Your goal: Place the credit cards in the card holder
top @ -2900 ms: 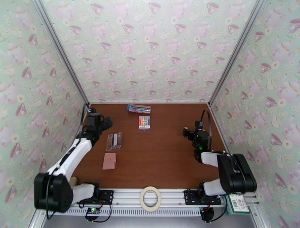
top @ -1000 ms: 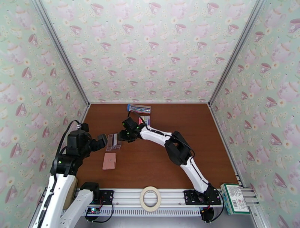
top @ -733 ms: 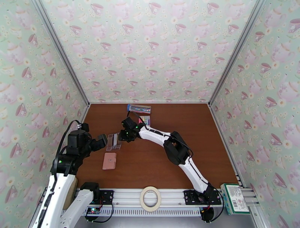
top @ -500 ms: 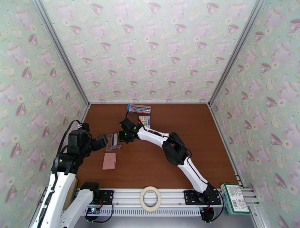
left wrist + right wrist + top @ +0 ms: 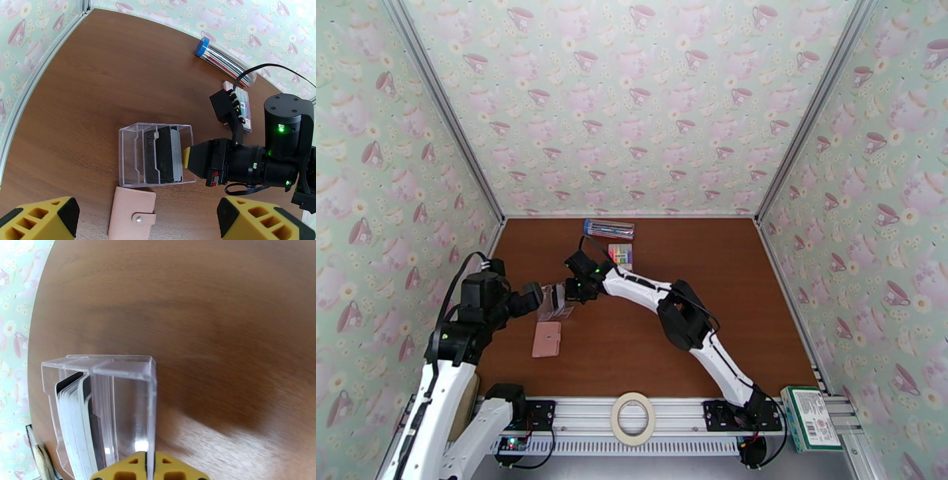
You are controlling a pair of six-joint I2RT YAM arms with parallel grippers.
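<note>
Pink and snapped shut, the card holder (image 5: 132,215) lies flat on the brown table (image 5: 98,79), close to the arms. Over it hangs the left gripper (image 5: 148,217), its yellow fingers far apart. Just behind the holder is a clear plastic stand (image 5: 130,158) with the dark credit cards (image 5: 164,154) inside. The right gripper (image 5: 146,465) has its fingers pressed together, tips at the stand's side wall. Farther back lie the marker pack (image 5: 620,256) and the pen box (image 5: 609,229).
</note>
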